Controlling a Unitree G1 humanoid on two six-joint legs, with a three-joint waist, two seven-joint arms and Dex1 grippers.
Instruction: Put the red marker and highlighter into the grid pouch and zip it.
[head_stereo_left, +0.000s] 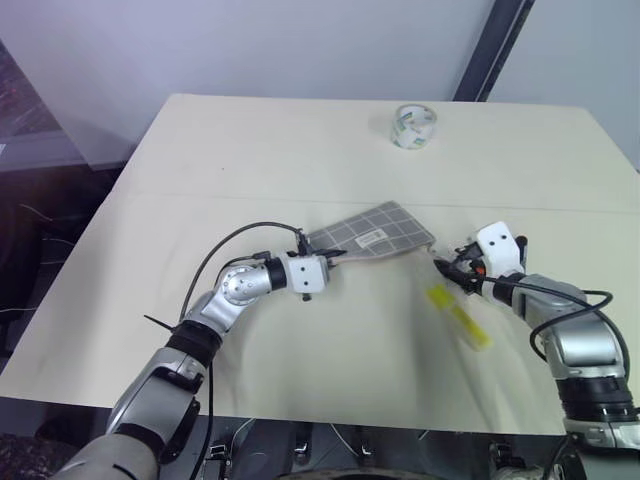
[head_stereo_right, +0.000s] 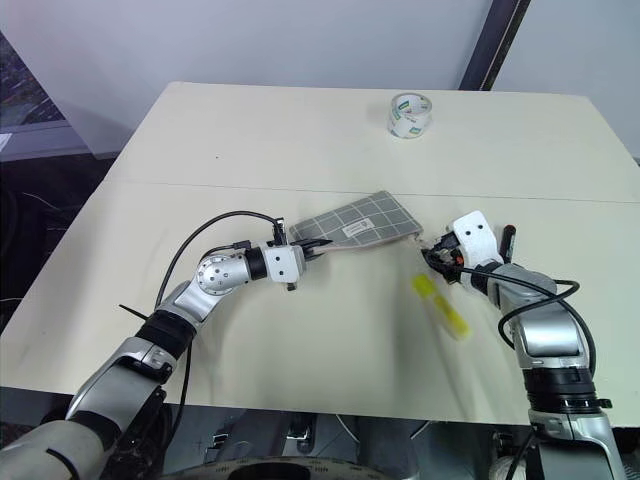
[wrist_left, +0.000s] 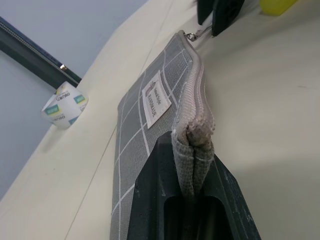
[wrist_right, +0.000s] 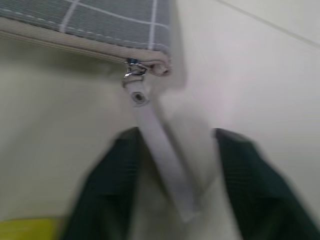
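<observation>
The grid pouch (head_stereo_left: 375, 233) lies flat on the table, grey with white lines and a small white label. My left gripper (head_stereo_left: 330, 252) is shut on the pouch's near-left corner, its black fingers (wrist_left: 150, 200) clamping the zipper end. The zipper slider and white pull tab (wrist_right: 150, 120) sit at the pouch's other corner. My right gripper (wrist_right: 175, 145) is open there, with the tab lying loose between its fingers. The yellow highlighter (head_stereo_left: 458, 318) lies on the table just in front of the right gripper. The red marker (head_stereo_right: 508, 240) is partly hidden behind my right wrist.
A roll of clear tape (head_stereo_left: 414, 126) stands at the back of the cream table (head_stereo_left: 200, 180). A seam line runs across the tabletop behind the pouch. The table's right edge is close to my right arm.
</observation>
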